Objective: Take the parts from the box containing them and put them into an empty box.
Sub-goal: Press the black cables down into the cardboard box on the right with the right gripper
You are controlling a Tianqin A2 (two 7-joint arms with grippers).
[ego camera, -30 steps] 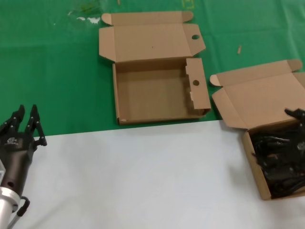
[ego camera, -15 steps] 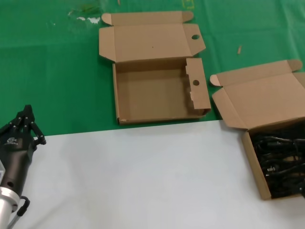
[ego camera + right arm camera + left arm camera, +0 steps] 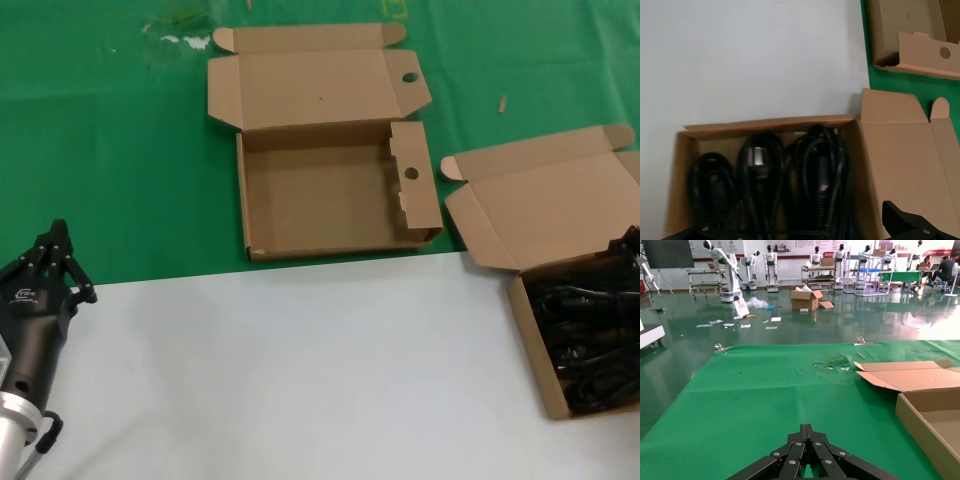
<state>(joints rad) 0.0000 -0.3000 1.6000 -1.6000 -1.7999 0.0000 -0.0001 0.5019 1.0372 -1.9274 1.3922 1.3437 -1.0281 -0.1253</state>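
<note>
Several black cable bundles, the parts (image 3: 585, 335), lie in the plain-lidded cardboard box (image 3: 527, 330) at the table's right edge. Seen from the right wrist, the parts (image 3: 815, 170) fill this box (image 3: 770, 125), and my right gripper (image 3: 805, 232) hangs open just above them with its fingers spread wide. From the head, only its black tip (image 3: 632, 240) shows over the box's far side. The empty box (image 3: 330, 200), with round holes in its flaps, lies open at the back centre. My left gripper (image 3: 60, 235) rests shut and holds nothing at the near left.
Green cloth (image 3: 120, 150) covers the far half of the table and a white sheet (image 3: 300, 370) the near half. The empty box's corner (image 3: 935, 415) shows in the left wrist view, beside my shut left gripper (image 3: 807, 429). Small scraps (image 3: 185, 40) lie at the back left.
The left gripper's fingers closed about a second ago and have stayed still since. The right gripper slid off the right edge, then came back over the cable box's far side.
</note>
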